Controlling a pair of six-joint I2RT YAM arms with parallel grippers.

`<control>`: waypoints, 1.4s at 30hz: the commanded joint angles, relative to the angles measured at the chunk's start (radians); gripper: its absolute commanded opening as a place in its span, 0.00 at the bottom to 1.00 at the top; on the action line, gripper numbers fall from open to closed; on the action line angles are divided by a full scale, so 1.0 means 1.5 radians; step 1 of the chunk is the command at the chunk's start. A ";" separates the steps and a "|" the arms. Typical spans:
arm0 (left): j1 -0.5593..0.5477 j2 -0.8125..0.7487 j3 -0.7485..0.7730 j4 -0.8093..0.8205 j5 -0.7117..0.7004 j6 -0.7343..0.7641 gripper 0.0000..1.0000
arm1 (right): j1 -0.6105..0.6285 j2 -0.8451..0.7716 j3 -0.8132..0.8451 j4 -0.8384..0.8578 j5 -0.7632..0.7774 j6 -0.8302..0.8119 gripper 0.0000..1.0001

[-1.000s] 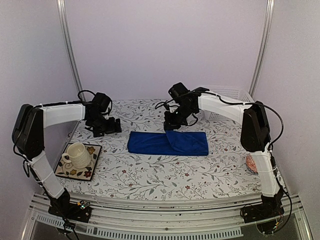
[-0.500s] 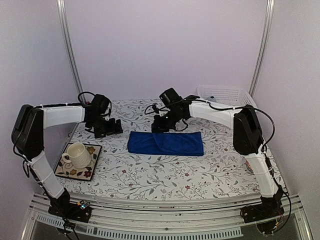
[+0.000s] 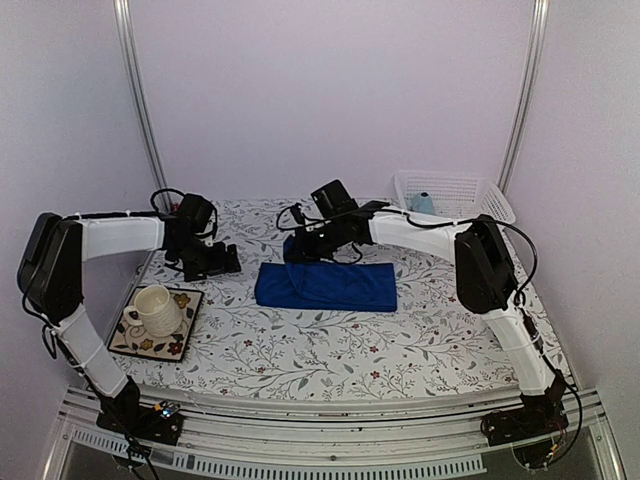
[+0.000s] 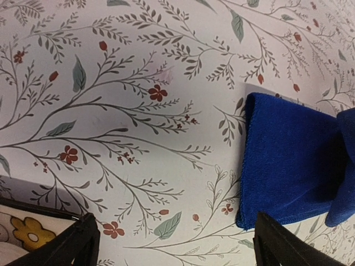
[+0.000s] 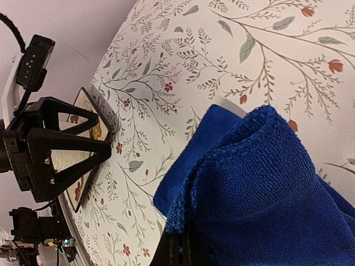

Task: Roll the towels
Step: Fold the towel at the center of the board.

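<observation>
Starting at the left: cup [image 3: 153, 308] on a flowered tile [image 3: 186, 300], not part of the job. Just behind it the left gripper [image 3: 218, 262] hangs low over the floral tablecloth [image 3: 300, 350] with its fingers spread wide and nothing between them. Its wrist view shows bare cloth under it and the towel's left end just beyond the fingertips, apart from them.

Middle: the royal-blue towel [image 3: 340, 288] lies as a long strip across the table. Its left end is flat on the tablecloth. The right gripper [image 3: 297, 252] sits over the left part of the strip, fingers pressed together and pinching a doubled-over edge of the towel. Its wrist view shows a loose hump of blue cloth held up off the layer below.

Far right, back: white basket [image 3: 480, 190] with a small light-blue thing [image 3: 424, 203] inside, likely the second towel. It is too small to tell if it is rolled.

Progress, judged: early to midway on the royal-blue towel. One loose turn or fold-over is made, with no tight cylinder yet, and most of the strip lies flat. Left to do: wind it up tight and set it down. The light-blue one may need rolling too; I cannot tell.
</observation>
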 commanded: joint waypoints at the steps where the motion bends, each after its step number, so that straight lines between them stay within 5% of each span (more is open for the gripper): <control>1: 0.010 -0.030 -0.014 0.016 0.004 0.004 0.97 | 0.014 0.039 0.030 0.063 -0.036 0.023 0.02; 42: 0.013 -0.046 -0.050 0.020 0.008 0.009 0.97 | 0.038 0.106 0.036 0.157 -0.059 0.054 0.05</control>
